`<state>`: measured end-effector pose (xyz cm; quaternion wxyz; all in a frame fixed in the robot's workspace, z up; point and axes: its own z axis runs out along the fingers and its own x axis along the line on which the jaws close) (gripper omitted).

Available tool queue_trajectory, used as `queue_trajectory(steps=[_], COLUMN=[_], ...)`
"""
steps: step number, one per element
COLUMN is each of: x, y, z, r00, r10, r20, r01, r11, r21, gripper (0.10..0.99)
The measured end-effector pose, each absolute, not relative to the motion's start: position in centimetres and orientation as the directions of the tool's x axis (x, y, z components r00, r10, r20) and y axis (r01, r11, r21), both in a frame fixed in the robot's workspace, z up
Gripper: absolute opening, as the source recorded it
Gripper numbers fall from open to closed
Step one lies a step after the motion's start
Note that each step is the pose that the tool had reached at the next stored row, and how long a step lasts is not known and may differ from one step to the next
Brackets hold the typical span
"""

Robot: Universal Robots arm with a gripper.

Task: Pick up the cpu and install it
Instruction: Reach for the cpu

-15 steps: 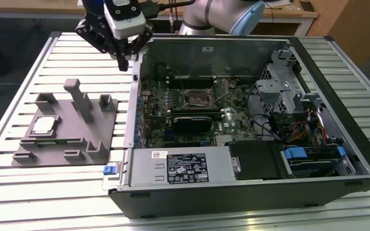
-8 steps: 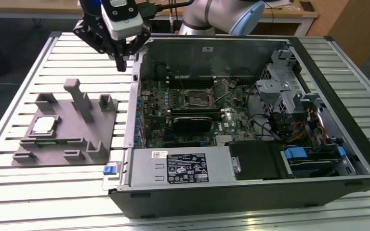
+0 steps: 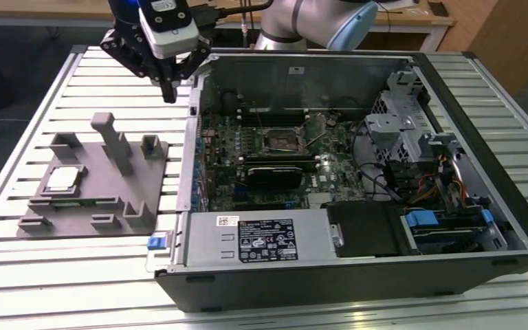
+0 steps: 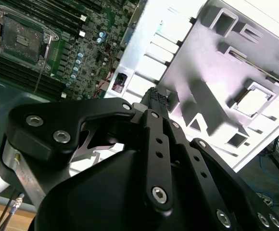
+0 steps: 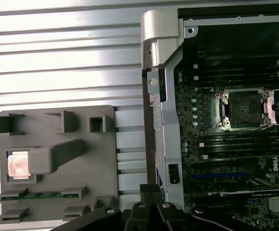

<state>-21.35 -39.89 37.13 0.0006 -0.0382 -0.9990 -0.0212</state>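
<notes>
Sitting flat in a recess of the grey fixture plate (image 3: 99,223), the cpu (image 3: 62,180) faces up with its silvery top bare, on the exterior view's left side of the slatted worktop (image 3: 53,89). Nothing touches it. A tall post (image 3: 113,141) stands on the plate just beside the recess, with shorter blocks around the plate's edges. In the first wrist view a green strip-shaped part (image 5: 42,194) lies in a slot near the cpu.

The pincer (image 3: 168,95) hangs above bare worktop slats, past the plate's far edge and just beside the open computer case (image 3: 511,199) wall. It is well apart from the cpu. Its fingertips are clenched together and hold nothing. In both wrist views the tips read as one closed black point (image 5: 151,191) over the gap between plate and case.

Inside the case the motherboard (image 3: 236,165) lies flat. Its cpu socket (image 3: 282,139) is open, latch frame lifted, with memory slots on both sides. A metal power supply box (image 3: 255,237) fills the case's near edge, and drive cages with cables crowd the exterior view's right.

Open slats run between plate and case. The case wall rises as an edge between the pincer and the socket.
</notes>
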Motion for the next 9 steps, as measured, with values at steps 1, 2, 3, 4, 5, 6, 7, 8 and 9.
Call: queue_trajectory(steps=[1,2,3,4,5,6,7,8,9], x=[-21.42,-21.48,-21.55,-21.61,-21.67,-21.73,-21.80,-21.86,-21.92], y=[-39.89,-39.89,-39.89,-39.89,-39.89,-39.89,-39.89,-39.89,-39.89], z=[37.11,37.09,37.07,37.05,37.04,37.02,37.00,36.98,36.96], r00=[-0.997,-0.997,-0.997,-0.997,-0.997,-0.997,-0.997,-0.997,-0.997], r10=[0.076,0.076,0.076,0.076,0.076,0.076,0.076,0.076,0.076], r20=[0.003,0.003,0.004,0.004,0.004,0.004,0.005,0.005,0.005], r01=[0.076,0.076,0.076,0.076,0.076,0.076,0.076,0.076,0.076], r11=[0.996,0.996,0.996,0.996,0.996,0.996,0.996,0.996,0.996], r21=[0.042,0.042,0.042,0.042,0.042,0.042,0.042,0.042,0.042], gripper=[0.106,0.106,0.106,0.106,0.106,0.106,0.106,0.106,0.106])
